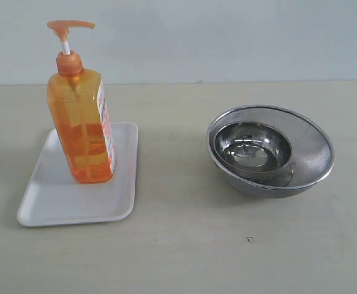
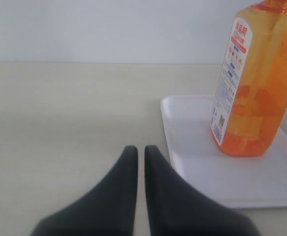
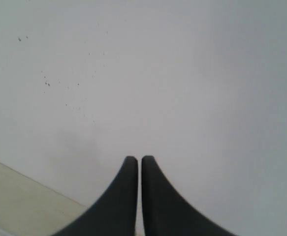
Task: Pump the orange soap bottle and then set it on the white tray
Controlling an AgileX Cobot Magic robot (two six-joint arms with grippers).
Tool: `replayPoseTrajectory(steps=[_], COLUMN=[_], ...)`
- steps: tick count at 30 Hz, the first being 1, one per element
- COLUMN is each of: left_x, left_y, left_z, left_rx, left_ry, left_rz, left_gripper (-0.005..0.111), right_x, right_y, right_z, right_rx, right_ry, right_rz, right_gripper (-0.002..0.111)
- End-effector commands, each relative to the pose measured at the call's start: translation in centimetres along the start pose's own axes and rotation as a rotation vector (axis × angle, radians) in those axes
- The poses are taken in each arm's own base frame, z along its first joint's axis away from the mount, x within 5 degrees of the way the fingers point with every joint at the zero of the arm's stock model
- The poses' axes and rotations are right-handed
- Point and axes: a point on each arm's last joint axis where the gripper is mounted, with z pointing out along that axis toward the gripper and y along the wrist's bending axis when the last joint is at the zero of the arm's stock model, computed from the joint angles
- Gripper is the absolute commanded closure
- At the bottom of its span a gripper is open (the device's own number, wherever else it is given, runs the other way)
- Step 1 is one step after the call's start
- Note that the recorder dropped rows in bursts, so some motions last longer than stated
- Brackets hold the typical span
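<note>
The orange soap bottle [image 1: 83, 131] stands upright on the white tray [image 1: 56, 199], its pump head raised on the white stem. In the left wrist view the orange soap bottle [image 2: 254, 88] rests on the white tray [image 2: 192, 147], and my left gripper [image 2: 141, 150] hovers over bare table beside the tray's edge, shut with nothing between its black fingers. My right gripper [image 3: 136, 160] is shut too, facing a plain pale wall, holding nothing. Neither gripper shows in the exterior view.
A small steel bowl [image 1: 255, 147] sits inside a larger steel mesh bowl [image 1: 316, 156] on the right of the beige table [image 1: 184, 245]. A pale wall rises behind the table.
</note>
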Motion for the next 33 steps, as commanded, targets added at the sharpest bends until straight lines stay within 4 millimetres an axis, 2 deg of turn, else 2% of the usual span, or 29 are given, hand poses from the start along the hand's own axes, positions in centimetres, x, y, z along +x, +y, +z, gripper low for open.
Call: replayPoseTrajectory(steps=[1,6,13,21,25,31,33], left_x=[0.1,0.1,0.1,0.1,0.1,0.1,0.1], left_y=[-0.1,-0.1,-0.1,-0.1,-0.1,-0.1,-0.1], left_z=[0.0,0.0,0.0,0.0,0.0,0.0,0.0], left_rx=[0.008,0.008,0.008,0.008,0.008,0.008,0.008], left_ry=[0.002,0.002,0.002,0.002,0.002,0.002,0.002], left_rz=[-0.014,-0.014,-0.014,-0.014,-0.014,-0.014,-0.014], left_gripper=[0.102,0.102,0.102,0.102,0.102,0.102,0.102], right_x=[-1.4,-2.0,0.6,5.4,8.5,16.1,17.4], right_y=[0.4,0.9,1.3,2.0,2.8,4.4,4.6], right_z=[-2.4,-5.6,-9.4,-12.2,-13.6,-14.6,-14.7], right_rx=[-0.015,-0.008,0.100,0.208,0.249,0.261,0.277], right_ry=[-0.050,-0.106,-0.159,-0.123,-0.114,-0.036,-0.031], right_rz=[-0.055,-0.108,-0.099,-0.029,0.012,0.047,0.078], right_gripper=[0.108,0.108,0.108,0.108,0.108,0.108,0.108])
